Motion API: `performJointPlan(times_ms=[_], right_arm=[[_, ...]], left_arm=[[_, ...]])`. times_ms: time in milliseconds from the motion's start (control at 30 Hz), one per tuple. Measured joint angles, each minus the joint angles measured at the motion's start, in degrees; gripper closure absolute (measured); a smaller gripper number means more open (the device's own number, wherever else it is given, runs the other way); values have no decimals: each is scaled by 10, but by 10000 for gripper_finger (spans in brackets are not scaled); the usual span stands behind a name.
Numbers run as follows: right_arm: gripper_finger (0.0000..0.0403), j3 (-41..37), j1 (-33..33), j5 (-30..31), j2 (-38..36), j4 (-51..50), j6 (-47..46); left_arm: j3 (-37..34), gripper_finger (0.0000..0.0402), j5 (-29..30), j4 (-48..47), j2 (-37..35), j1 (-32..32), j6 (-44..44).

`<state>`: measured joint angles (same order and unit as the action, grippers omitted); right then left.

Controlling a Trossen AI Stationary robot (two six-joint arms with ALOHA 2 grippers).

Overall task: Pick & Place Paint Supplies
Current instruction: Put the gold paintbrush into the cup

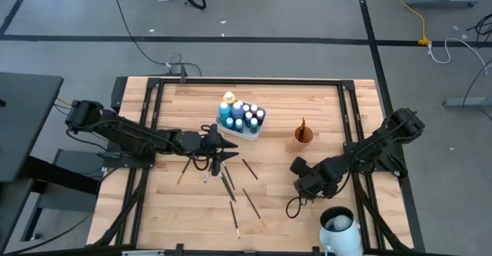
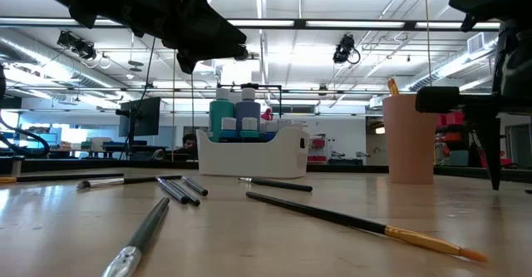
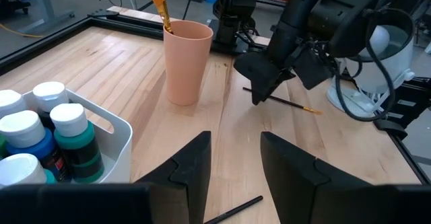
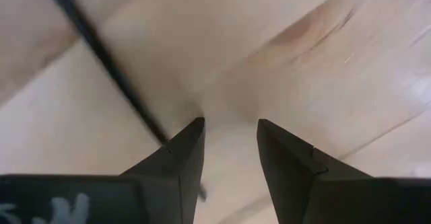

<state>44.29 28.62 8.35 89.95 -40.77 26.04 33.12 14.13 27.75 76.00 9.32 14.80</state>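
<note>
Beside paintbrush [image 4: 108, 62], parted right jaws, empty.

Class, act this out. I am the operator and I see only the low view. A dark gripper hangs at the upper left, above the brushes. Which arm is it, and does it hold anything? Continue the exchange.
Observer: It is the left gripper, over the loose brushes beside the white tray. The left wrist view shows its fingers open and empty.
Operator: And the right arm?
Observer: The right gripper is low over the table near the orange cup. It is open, and one brush lies on the wood just beside a finger.
</note>
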Motion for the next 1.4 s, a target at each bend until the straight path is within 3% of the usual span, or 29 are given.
performJointPlan(times_ms=[367,567,667,767,900,1000,1400], right_arm=[[260,0,19,1,0,-88,55],[260,9,36,61,0,-96,22],[260,28,38,28,0,-115,-29],[260,52,39,-52,0,-105,-94],[260,63,40,-150,0,-21,-183],[260,62,55,-194,0,38,-193],[260,21,97,-163,0,86,-144]], left_arm=[[0,264,0,0,0,0,0],[0,264,0,0,0,0,0],[0,264,0,0,0,0,11],[0,264,0,0,0,0,11],[0,264,0,0,0,0,11],[0,264,0,0,0,0,23],[0,264,2,2,0,0,34]])
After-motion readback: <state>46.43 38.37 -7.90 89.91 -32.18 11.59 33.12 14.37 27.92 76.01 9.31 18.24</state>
